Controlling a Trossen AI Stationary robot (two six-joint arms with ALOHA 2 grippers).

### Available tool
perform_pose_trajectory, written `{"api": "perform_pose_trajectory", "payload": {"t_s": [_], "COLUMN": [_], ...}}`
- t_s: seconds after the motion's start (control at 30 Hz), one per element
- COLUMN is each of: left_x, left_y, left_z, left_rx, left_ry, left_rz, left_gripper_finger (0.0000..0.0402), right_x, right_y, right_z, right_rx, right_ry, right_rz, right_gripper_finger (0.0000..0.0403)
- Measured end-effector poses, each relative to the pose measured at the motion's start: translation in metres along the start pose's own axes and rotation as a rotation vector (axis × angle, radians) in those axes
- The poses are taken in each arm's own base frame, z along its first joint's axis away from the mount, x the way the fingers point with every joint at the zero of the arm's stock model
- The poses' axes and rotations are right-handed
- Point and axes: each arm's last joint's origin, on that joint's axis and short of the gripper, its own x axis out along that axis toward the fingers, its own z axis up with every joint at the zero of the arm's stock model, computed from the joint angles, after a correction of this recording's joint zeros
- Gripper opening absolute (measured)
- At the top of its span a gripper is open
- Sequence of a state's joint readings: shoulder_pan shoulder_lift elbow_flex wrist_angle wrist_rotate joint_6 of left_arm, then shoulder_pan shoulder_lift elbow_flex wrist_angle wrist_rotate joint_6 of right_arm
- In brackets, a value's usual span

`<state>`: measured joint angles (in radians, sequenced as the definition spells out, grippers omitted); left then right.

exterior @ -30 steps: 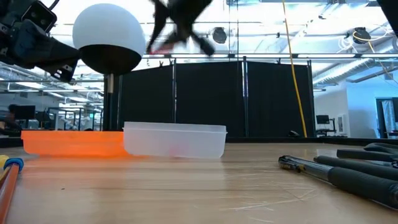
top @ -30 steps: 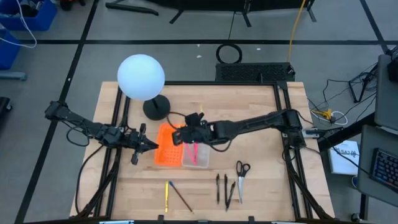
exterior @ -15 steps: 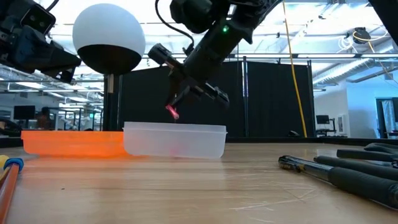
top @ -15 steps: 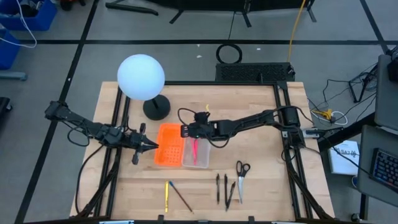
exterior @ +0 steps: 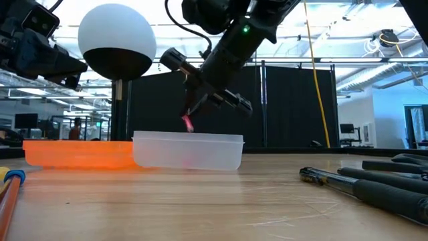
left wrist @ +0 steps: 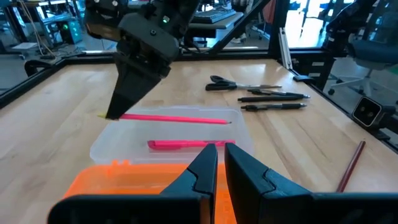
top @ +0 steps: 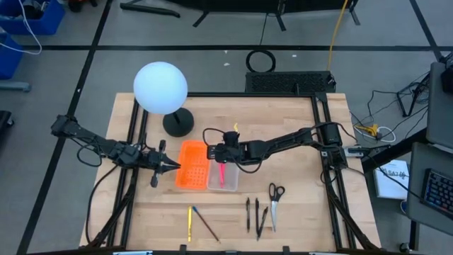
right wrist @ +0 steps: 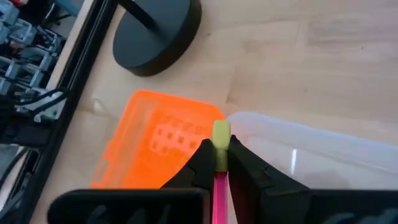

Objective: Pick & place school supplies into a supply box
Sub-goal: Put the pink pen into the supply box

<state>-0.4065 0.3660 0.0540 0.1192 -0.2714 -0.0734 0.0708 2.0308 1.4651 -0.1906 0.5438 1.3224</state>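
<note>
1. Right gripper (top: 221,154) above the clear supply box (top: 228,183), pinching a pink pencil (left wrist: 174,118) by its yellow-tipped end.
2. A second pink pen (left wrist: 186,144) lying inside that box.
3. Left gripper (top: 172,166) beside the orange tray (top: 192,170) next to the box, fingers nearly together, empty.
4. Scissors (top: 274,193), dark pens (top: 255,212) on the table near the box.

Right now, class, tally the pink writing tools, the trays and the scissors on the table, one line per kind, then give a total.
Pink writing tools: 2 (pink pencil in the right end effector, pink pen in the clear tray)
Trays: 2 (clear tray, orange tray)
Scissors: 1
Total: 5
</note>
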Motion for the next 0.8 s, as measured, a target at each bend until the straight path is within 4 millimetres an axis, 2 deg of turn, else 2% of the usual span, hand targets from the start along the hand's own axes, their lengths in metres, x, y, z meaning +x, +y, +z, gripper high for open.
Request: {"api": "perform_pose_trajectory", "payload": {"t_s": [0.8], "left_x": [0.0], "left_y": [0.0002], "left_z": [-0.0019], "left_rx": [0.024], "left_ry": [0.019], "left_rz": [0.002], "left_gripper_finger": [0.0037], "right_x": [-0.0039], "right_y": [-0.0059], "right_z": [-0.0061], "right_rx": [-0.086], "right_ry": [-0.028], "right_rz": [-0.07], "right_gripper_finger": [0.0017]}}
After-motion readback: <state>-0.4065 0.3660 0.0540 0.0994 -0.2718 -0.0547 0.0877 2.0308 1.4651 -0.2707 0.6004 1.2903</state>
